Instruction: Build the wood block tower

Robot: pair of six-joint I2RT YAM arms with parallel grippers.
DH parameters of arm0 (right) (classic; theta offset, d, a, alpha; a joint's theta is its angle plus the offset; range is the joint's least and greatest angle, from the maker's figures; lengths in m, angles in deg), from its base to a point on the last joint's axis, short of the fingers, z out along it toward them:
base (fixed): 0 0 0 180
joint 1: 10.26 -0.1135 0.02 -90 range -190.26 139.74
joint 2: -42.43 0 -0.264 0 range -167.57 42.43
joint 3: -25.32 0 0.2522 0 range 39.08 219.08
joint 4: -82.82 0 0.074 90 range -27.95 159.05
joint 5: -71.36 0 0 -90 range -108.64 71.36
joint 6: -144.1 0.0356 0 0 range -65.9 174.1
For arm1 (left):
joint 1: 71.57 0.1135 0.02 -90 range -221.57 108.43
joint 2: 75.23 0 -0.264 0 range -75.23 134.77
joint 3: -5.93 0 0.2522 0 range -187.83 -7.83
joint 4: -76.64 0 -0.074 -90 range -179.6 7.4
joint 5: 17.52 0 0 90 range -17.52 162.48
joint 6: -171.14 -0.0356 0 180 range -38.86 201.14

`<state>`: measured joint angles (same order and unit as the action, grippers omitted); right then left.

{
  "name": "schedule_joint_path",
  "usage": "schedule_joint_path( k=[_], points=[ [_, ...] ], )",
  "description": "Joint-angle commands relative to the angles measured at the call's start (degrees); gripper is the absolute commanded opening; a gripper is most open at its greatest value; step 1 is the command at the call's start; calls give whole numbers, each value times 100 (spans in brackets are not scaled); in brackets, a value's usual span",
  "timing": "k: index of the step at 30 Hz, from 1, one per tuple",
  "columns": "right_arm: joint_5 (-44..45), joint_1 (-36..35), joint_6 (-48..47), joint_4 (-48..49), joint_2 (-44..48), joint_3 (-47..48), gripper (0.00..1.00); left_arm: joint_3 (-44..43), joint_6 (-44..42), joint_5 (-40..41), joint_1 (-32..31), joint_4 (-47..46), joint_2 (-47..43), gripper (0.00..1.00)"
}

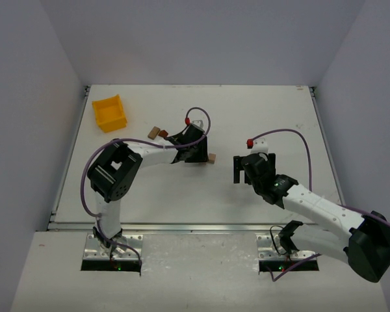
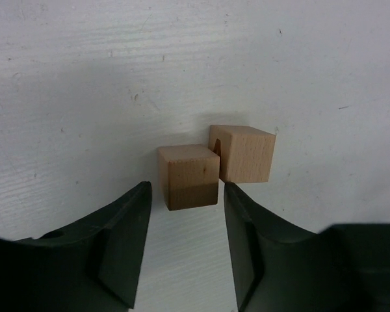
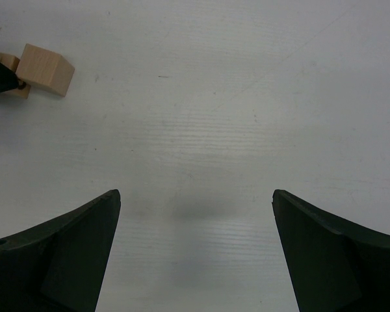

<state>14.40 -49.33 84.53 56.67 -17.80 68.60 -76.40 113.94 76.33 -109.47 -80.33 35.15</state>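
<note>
No wood block tower is in view. Two plain tan blocks sit on the white table, touching at a corner. The near block point(image 2: 188, 175) lies just ahead of my left gripper point(image 2: 185, 192), whose jaws stand a little wider than it, with a thin gap on each side. The second tan block point(image 2: 244, 153) sits behind it to the right. In the top view the left gripper point(image 1: 200, 155) covers most of this pair point(image 1: 212, 158). My right gripper point(image 1: 239, 172) hovers open and empty point(image 3: 196, 201), with the tan blocks point(image 3: 47, 69) at its far left.
A yellow bin point(image 1: 110, 112) stands at the back left. Two more small blocks, one tan point(image 1: 153, 132) and one dark red point(image 1: 162, 134), lie behind the left arm. Grey walls enclose the table on three sides.
</note>
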Motion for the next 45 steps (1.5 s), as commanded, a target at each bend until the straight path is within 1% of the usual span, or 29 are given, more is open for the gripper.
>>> schedule_joint_path(
  k=[1,5,10,13,14,16,18,19,20,21,23,24,25,28,29,32,37,41,45],
  points=[
    [142,31,33,143,77,171,99,-134,-96,129,-78,-86,-214,50],
    [134,32,33,148,65,178,99,-105,-167,117,-78,-83,-398,51],
    [60,35,33,144,65,211,99,176,-252,87,-86,-100,-1003,45],
    [-17,39,24,149,45,267,99,558,-300,140,-78,-140,-1457,36],
    [-40,32,17,149,14,305,99,660,-308,110,-78,-232,-1650,28],
    [-98,39,-8,149,-83,426,99,983,-293,123,-78,-390,-1897,18],
    [-1,48,69,157,-262,584,87,1356,-299,157,-78,-592,-2020,8],
    [78,49,102,152,-471,735,68,1464,-257,197,-78,-709,-2042,2],
    [100,66,95,149,-660,873,53,1554,-210,201,-78,-791,-2024,0],
    [92,86,75,149,-718,915,44,1647,-178,195,-78,-876,-2013,0],
    [-119,164,-9,171,-1356,1324,28,2019,-144,-172,-78,-1442,-1902,0],
    [-378,233,-72,183,-1600,1475,23,2124,-127,-329,-78,-1662,-1844,0],
    [-846,378,-133,191,-1761,1664,18,2183,-111,-505,-78,-1866,-1766,0],
    [-1653,676,-237,311,-2348,1974,10,2270,-89,-608,-81,-2081,-1602,0],
    [-1869,702,-280,365,-2487,2103,8,2270,-86,-613,-86,-2093,-1521,0],
    [-2141,786,-422,482,-3139,2440,8,2218,-54,-449,-78,-2097,-1286,0],
    [-2371,912,-479,562,-3948,2870,8,2022,-101,-455,-78,-2096,-989,0],
    [-2546,945,-485,562,-4362,3067,8,1798,-159,-412,-78,-2000,-725,0],
    [-2625,946,-511,587,-4519,3154,7,1626,-176,-411,-70,-1982,-586,0]
  ],
)
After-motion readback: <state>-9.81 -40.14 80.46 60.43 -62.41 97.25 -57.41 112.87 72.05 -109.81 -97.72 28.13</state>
